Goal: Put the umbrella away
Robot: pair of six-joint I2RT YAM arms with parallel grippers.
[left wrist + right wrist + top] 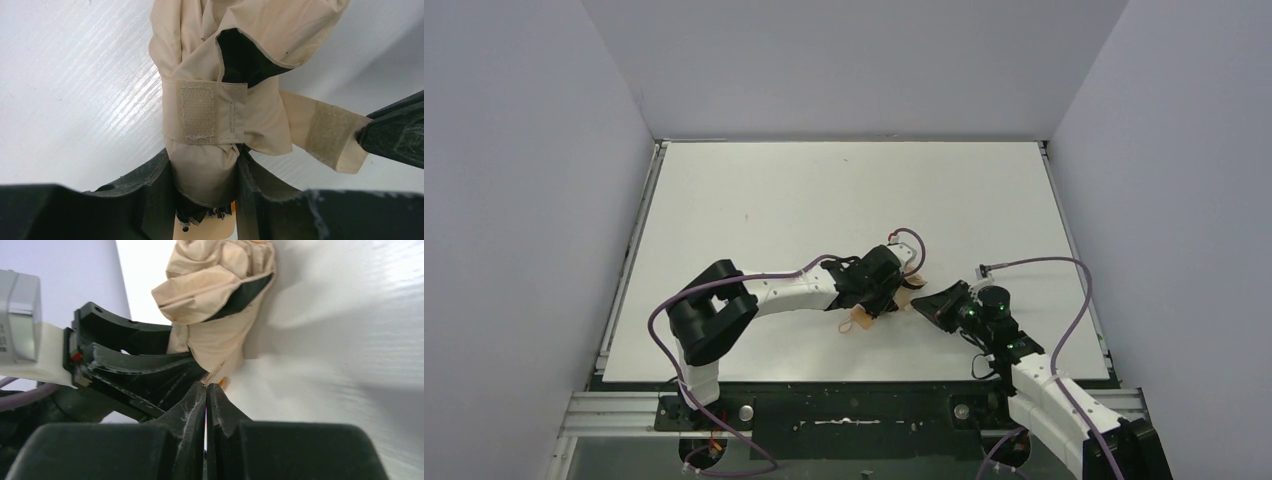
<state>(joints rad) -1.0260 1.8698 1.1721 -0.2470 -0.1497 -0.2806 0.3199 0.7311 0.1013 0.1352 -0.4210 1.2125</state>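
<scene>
The left gripper (pixel 201 172) is clamped around the umbrella (pixel 190 45), with 1 dark finger (pixel 145 190) on each side of the folded beige bundle, just below the band of the strap (pixel 230 112). In the top view the umbrella lies on the white table (pixel 824 190), just off the table's middle toward 5 o'clock and mostly hidden under the left wrist. Its tan handle loop (pixel 861 320) pokes out at 7 o'clock of that gripper.

In the left wrist view the strap wraps across the bundle, with 1 pale hook-and-loop patch (pixel 197 112) facing the camera. A dark fold of lining gapes just above it. The strap's loose end carries a 2nd patch (pixel 327 132) and runs off the bundle toward 4 o'clock to the right gripper (pixel 206 392), which meets its tip at 3 o'clock of that view.

The right gripper's jaws are pressed together, pinching the strap's tip. Its own wrist view shows the beige bundle just beyond the closed fingertips, with only a thin tan sliver at the tips. In the top view it reaches in from 4 o'clock, its tips just beside the left gripper.
</scene>
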